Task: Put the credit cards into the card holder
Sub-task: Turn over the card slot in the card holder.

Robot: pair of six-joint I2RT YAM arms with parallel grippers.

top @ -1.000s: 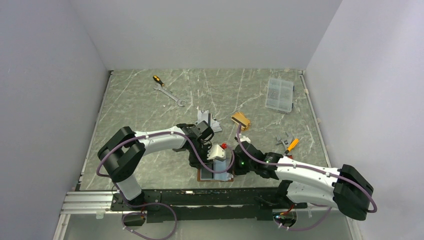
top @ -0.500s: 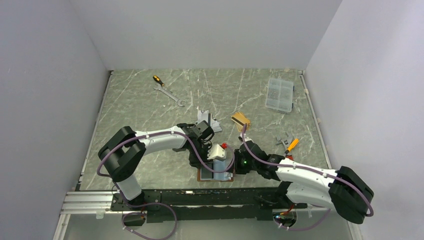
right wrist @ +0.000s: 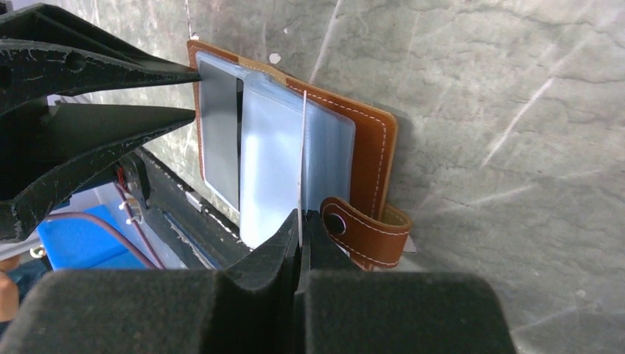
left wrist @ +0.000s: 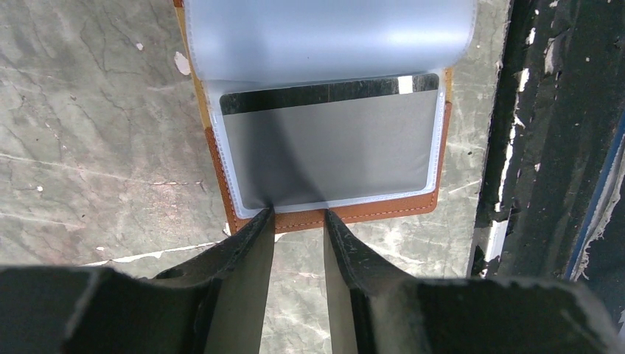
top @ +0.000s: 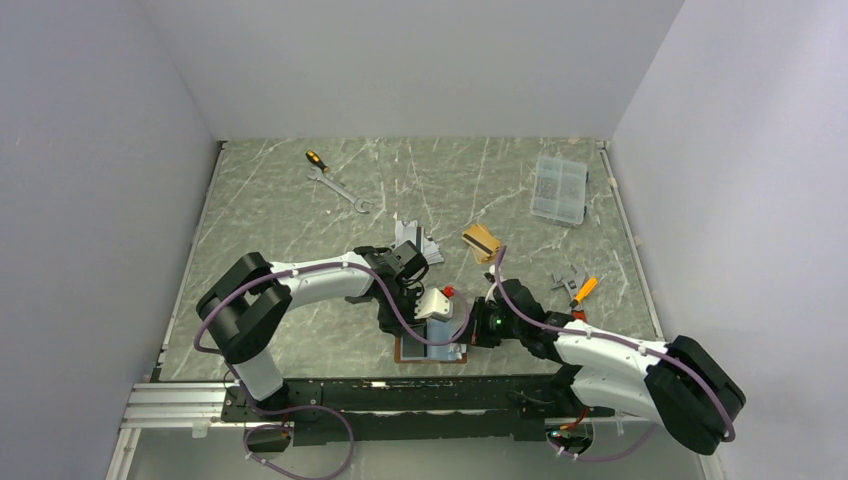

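- The wallet (left wrist: 368, 209) lies open on the table (top: 270, 220) at its near edge, about midway between the two arms.
- A grey card (left wrist: 346, 147) with a dark stripe sits inside one of the wallet's clear pockets, flat and fully tucked in.
- The left pincer (left wrist: 298, 219) is partly spread. Its two tips rest on the wallet's edge, one on each side of a gap – nothing is held between them.
- The right pincer (right wrist: 301, 215) is pressed together on a thin card, holding it over the wallet's clear pockets. The snap strap (right wrist: 361, 232) lies just beside its tips.
- Farther back, a gold card (top: 481, 241) lies on the table to the right, and a small pile of silver cards (top: 410, 236) sits to its left – both well apart from the wallet.
- A wrench (top: 342, 190) and a screwdriver (top: 314, 158) lie at the far left, and a clear box (top: 559, 188) at the far right.
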